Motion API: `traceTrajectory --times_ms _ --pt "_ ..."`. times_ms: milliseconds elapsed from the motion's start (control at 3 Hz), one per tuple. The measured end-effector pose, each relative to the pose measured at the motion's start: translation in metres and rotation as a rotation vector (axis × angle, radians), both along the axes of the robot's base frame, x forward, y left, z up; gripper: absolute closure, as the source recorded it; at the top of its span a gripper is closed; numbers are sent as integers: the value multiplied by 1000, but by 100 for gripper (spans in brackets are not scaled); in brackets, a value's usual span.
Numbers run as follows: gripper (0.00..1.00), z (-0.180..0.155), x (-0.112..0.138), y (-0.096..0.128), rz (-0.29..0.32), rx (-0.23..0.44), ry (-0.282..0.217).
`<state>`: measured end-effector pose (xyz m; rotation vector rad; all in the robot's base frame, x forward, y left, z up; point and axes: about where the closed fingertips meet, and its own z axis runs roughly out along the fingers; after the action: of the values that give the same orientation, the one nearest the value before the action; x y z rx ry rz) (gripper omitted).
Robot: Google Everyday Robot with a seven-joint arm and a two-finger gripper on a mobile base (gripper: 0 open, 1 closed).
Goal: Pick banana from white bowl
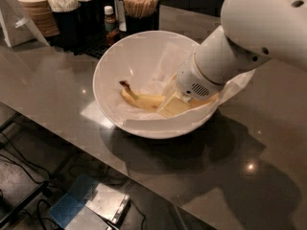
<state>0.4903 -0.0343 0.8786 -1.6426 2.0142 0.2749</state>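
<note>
So the gripper (178,103) is right down inside the bowl (120,56), on the right half of the bowl's floor as the camera sees it, with the fat white arm (259,32) coming in over the bowl's right rim. Honestly can't tell if it's clamped or open, since the wrist housing covers most of it.

The banana (206,101) is in the bowl, partly covered by the gripper. It shows as a yellow strip poking out on the right side of the gripper, low against the bowl's near-right wall and touching the paper (232,85) that spills over the bowl's right rim. Going by that strip, its long axis runs roughly side to side along the bowl's near wall. Which end is the stem, can't tell from the strip.

There's banana showing just left of the gripper too, running right up to it, but the gripper hides whether that and the strip are the same piece. What shows there is curved, and its thin dark stem points up toward the bowl's far-left wall.

The bowl sits on a dark glossy counter (57,95). Behind the bowl's far rim there's a cup of wooden sticks (140,4) and a small bottle (111,20), and farther left of those a stack of cups (36,4).
</note>
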Motion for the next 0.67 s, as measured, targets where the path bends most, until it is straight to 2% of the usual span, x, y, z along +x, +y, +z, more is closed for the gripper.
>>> traceTrajectory --times_ms 333,667 --pt "100 30 2 2 34 83 -83" --pt "100 76 -18 12 104 165 -213"
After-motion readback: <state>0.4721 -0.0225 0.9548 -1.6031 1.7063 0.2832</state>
